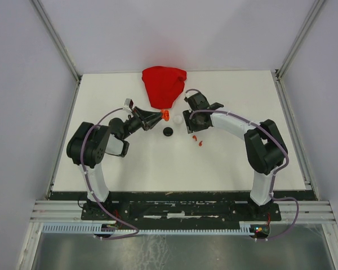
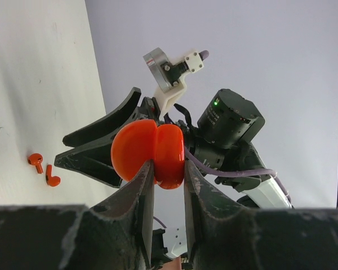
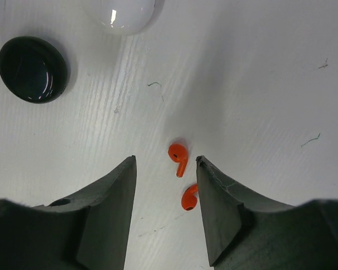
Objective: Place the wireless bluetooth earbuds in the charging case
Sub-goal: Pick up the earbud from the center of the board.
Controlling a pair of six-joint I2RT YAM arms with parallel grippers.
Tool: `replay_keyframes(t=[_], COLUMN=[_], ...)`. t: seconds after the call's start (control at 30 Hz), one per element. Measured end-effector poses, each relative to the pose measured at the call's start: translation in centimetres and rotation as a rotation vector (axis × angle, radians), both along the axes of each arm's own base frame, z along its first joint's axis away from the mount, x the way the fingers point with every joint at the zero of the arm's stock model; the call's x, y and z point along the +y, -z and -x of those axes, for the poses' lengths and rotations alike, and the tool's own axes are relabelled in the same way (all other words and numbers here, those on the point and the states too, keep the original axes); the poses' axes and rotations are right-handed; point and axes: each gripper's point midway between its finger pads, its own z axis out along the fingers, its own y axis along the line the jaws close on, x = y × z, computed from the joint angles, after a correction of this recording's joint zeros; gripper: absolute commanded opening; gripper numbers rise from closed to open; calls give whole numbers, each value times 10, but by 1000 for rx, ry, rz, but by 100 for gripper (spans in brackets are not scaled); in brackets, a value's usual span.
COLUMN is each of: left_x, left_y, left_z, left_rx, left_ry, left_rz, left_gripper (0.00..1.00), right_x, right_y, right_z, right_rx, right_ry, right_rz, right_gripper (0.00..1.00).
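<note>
My left gripper is shut on a round red charging case and holds it above the table; the case shows two rounded halves. In the top view the case hangs just below the red cloth. Two red earbuds lie loose on the white table. My right gripper is open and hovers over them, one earbud between its fingers, the other by its right finger. The earbuds also show in the left wrist view and the top view. White and black earbuds are out of view.
A black round case and a white round case lie on the table between the two grippers. A red cloth lies at the back edge. The right arm is close behind the held case.
</note>
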Motion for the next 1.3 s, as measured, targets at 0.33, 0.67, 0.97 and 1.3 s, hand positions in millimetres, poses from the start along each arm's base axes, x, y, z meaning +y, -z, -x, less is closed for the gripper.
replay_keyframes(t=[0.33, 0.67, 0.97, 1.3], left_x=[3, 6, 6, 6], left_y=[5, 11, 15, 15], left_z=[0, -2, -1, -1], left_rx=[36, 52, 64, 63], left_ry=[11, 6, 6, 7], left_rz=[11, 7, 4, 4], left_gripper=[3, 3, 3, 3], right_x=[-5, -8, -7, -6], right_y=[17, 29, 36, 39], right_z=[6, 10, 10, 9], right_rx=[57, 94, 110, 114], right_ry=[20, 52, 66, 69], right_rz=[92, 111, 113, 114], right_gripper=[52, 49, 46, 42])
